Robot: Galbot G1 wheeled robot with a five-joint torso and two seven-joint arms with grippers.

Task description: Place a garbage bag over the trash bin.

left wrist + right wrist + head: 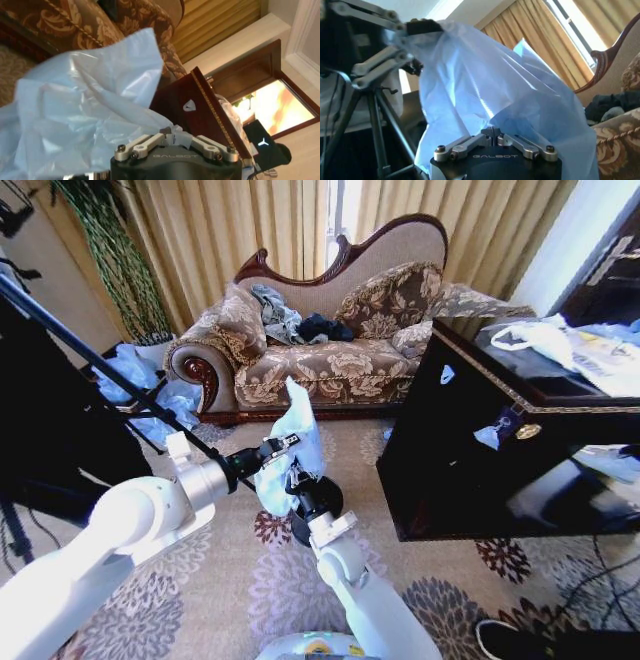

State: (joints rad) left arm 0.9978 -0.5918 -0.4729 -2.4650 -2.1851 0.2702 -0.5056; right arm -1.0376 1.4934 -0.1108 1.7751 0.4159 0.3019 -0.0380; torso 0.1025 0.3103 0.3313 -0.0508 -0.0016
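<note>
Pale blue translucent garbage bag (290, 442); brown floral sofa (320, 360); glossy black cabinet (500, 470); beige flowered carpet (230, 580); golden striped curtains (240, 230).

Sofa (310, 350) behind garbage bag (290, 445); cabinet (500, 450) to its right.

You have open carpet (210, 600) at the lower centre of the frame. At right the black cabinet (480, 470) stands close and blocks that side. Behind, the sofa (320, 350) closes the way. A tripod leg (100, 365) crosses the upper left.
</note>
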